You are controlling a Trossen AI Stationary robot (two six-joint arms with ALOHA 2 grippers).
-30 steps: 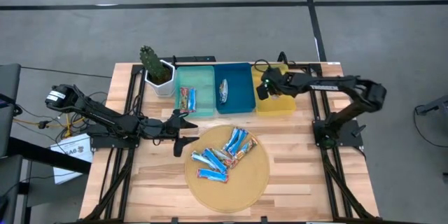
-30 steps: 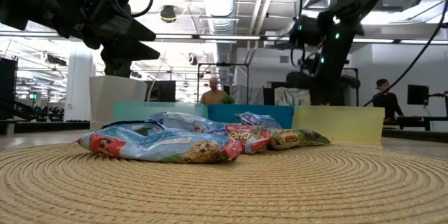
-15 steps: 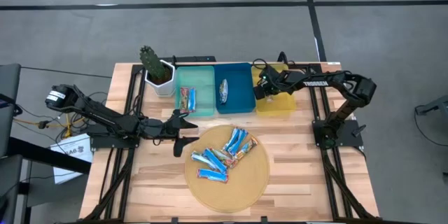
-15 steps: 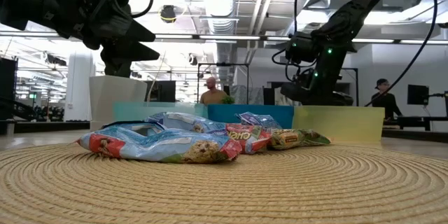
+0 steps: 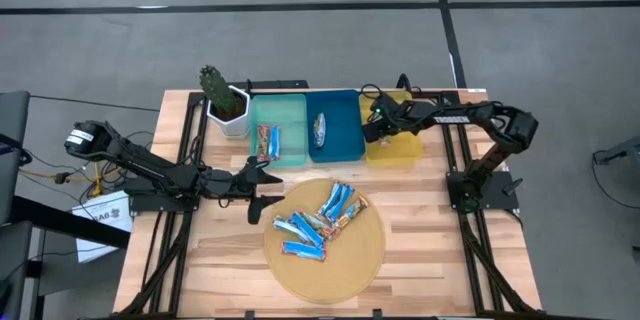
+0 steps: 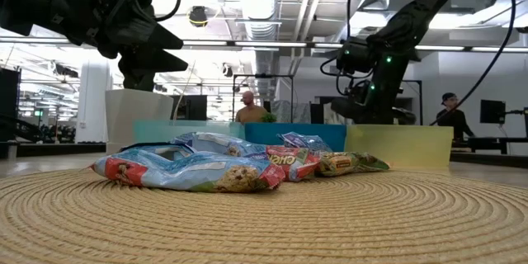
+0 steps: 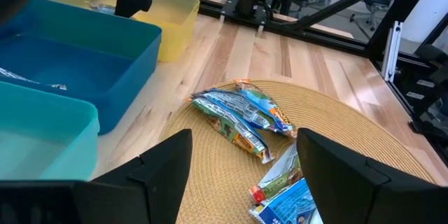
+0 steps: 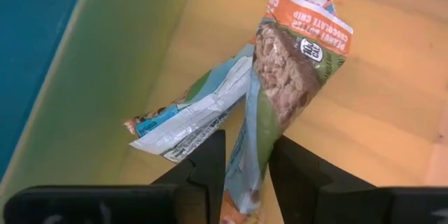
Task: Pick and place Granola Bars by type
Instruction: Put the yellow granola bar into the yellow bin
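My right gripper (image 5: 372, 126) hangs inside the yellow tray (image 5: 404, 150), near its wall on the blue tray's side. Its fingers (image 8: 210, 161) stand slightly parted with the tail of a green-and-orange bar (image 8: 280, 77) between them; whether they pinch it I cannot tell. That bar stands nearly upright, leaning over another bar (image 8: 189, 119) lying flat on the tray floor by the wall. My left gripper (image 5: 262, 191) hovers spread wide beside the round mat (image 5: 365, 255), at its edge below the teal tray (image 5: 290, 110). The remaining bars (image 5: 322, 220) lie heaped toward the mat's far side, its near part broadly bare. Two bars lie in the teal tray, one (image 5: 319, 128) in the blue tray (image 5: 345, 130). Bare wood lies open between mat and trays.
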